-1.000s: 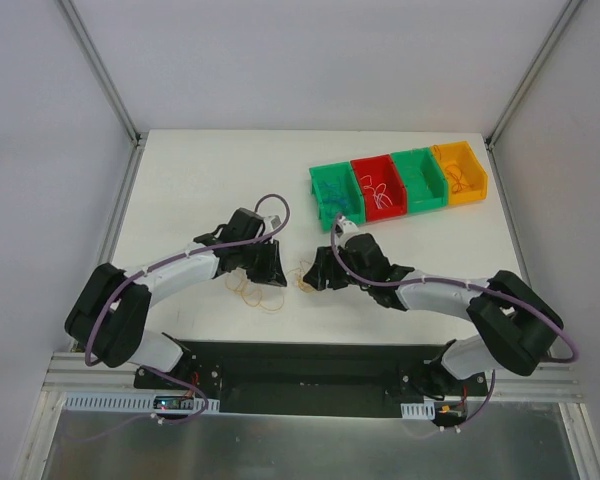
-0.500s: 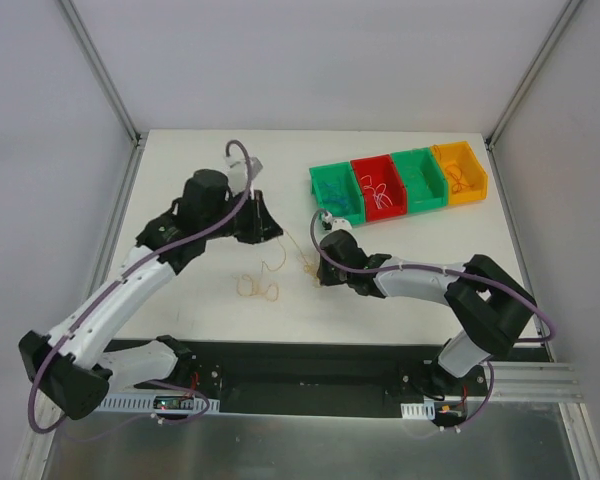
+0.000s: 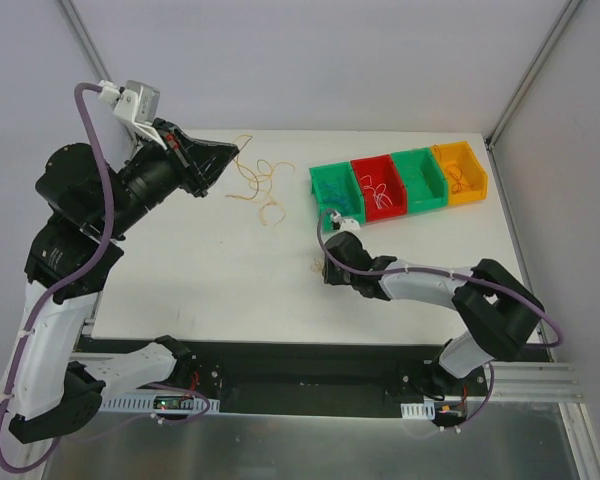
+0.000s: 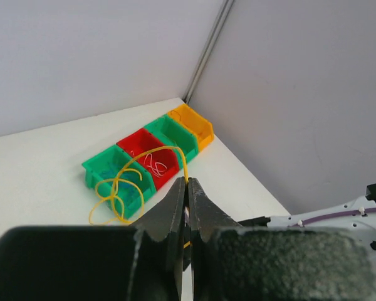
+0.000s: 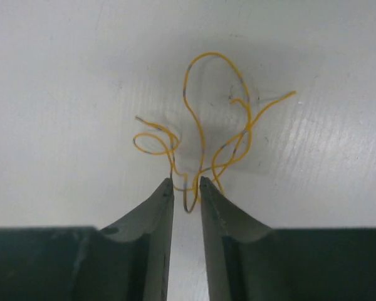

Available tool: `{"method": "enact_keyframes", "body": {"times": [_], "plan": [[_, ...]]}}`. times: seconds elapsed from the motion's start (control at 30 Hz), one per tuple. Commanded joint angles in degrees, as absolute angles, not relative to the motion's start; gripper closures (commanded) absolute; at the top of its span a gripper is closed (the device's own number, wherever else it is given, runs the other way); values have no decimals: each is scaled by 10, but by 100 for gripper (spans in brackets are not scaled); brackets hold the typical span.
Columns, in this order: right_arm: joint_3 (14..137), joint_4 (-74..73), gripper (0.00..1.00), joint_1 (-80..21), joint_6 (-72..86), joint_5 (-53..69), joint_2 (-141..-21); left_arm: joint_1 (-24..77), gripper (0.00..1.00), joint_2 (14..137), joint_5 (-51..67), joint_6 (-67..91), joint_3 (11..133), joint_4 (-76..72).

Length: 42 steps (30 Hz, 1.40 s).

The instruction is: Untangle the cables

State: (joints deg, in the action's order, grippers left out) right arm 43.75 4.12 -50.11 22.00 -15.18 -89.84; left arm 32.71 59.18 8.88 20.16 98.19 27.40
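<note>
Left gripper (image 4: 188,188) pinching thin curled yellow cable (image 4: 113,188) aloft | right gripper (image 5: 187,183) narrowly parted around orange-yellow cable tangle (image 5: 202,147); grip unclear

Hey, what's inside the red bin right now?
The red bin holds a small loose bunch of whitish wires. The bunch covers part of the bin's floor, so anything lying beneath it cannot be seen.

The looped cables (image 4: 114,195) at the black left gripper (image 4: 187,188) were bright yellow. The cable (image 5: 201,141) at 12 o'clock of the black right gripper (image 5: 186,185) was orange-yellow with small dark marks. The tabletop (image 3: 200,260) was plain white. At its 1 o'clock stood a green bin (image 3: 317,190), a red bin (image 3: 385,213), a second green bin (image 3: 427,204) and an orange bin (image 3: 467,196).
</note>
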Motion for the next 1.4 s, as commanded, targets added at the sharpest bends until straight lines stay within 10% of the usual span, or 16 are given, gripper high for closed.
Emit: {"method": "enact_keyframes", "body": {"times": [0.0, 0.17, 0.43, 0.93, 1.37], "plan": [[411, 82, 62, -501, 193, -137, -839, 331, 100, 622, 93, 177, 988, 287], [367, 106, 31, -501, 158, -106, -752, 331, 100, 625, 102, 165, 930, 272], [330, 136, 14, -501, 117, -26, -657, 331, 100, 595, 141, 163, 810, 214], [385, 103, 5, -501, 70, 17, -579, 330, 100, 595, 200, 188, 759, 186], [426, 370, 20, -541, 168, 78, -820, 301, 100, 586, 220, 203, 752, 176]]}}
